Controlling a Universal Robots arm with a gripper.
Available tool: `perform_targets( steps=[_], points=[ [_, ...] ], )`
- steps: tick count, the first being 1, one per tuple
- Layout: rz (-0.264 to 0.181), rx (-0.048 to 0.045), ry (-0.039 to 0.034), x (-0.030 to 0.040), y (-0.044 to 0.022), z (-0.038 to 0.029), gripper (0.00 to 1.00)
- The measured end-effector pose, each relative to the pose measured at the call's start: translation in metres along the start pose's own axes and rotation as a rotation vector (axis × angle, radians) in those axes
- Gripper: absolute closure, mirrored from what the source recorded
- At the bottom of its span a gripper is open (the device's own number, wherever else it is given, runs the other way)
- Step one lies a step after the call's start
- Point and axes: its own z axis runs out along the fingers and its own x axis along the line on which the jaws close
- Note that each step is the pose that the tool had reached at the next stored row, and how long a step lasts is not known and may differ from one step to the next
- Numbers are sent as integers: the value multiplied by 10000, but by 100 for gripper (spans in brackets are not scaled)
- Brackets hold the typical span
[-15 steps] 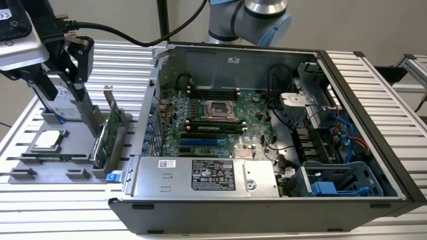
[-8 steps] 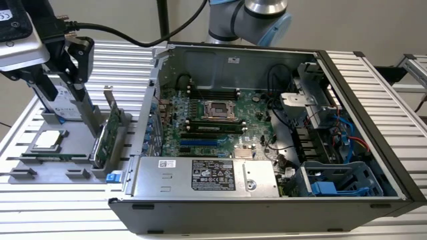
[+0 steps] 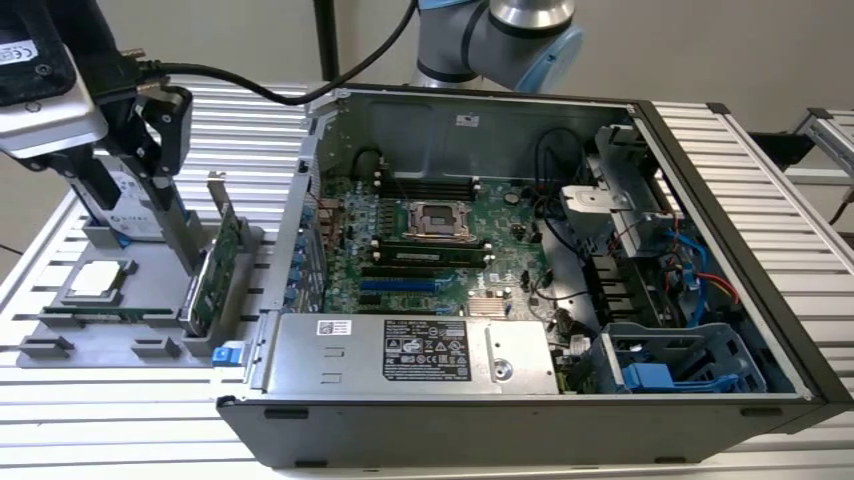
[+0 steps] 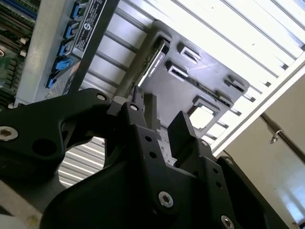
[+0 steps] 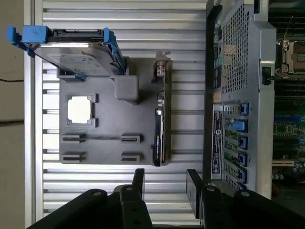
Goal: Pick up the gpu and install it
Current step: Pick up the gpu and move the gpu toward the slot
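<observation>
The gpu is a green card with a silver bracket, standing on edge in a slot of the grey parts tray, at the exterior view's left. In the first wrist view the gpu shows edge-on along the tray's side nearest the computer case. It also appears in the second wrist view, where the gpu is a dark strip. My gripper hangs above the tray, near the hard drive and off to one side of the card. The gripper is open, with nothing between its fingers, and does not touch the card.
The open computer case lies on the slatted table, motherboard exposed. On the tray a silver hard drive with blue rails stands on edge and a square processor chip lies flat. The case's rear wall is close beside the tray.
</observation>
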Motion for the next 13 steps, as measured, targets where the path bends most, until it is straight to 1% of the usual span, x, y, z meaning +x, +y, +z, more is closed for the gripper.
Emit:
perform_targets(
  steps=[11,13],
  points=[
    [1,-4,-1,0,0,3,0],
    [0,-4,-1,1,-1,12,0]
  ],
)
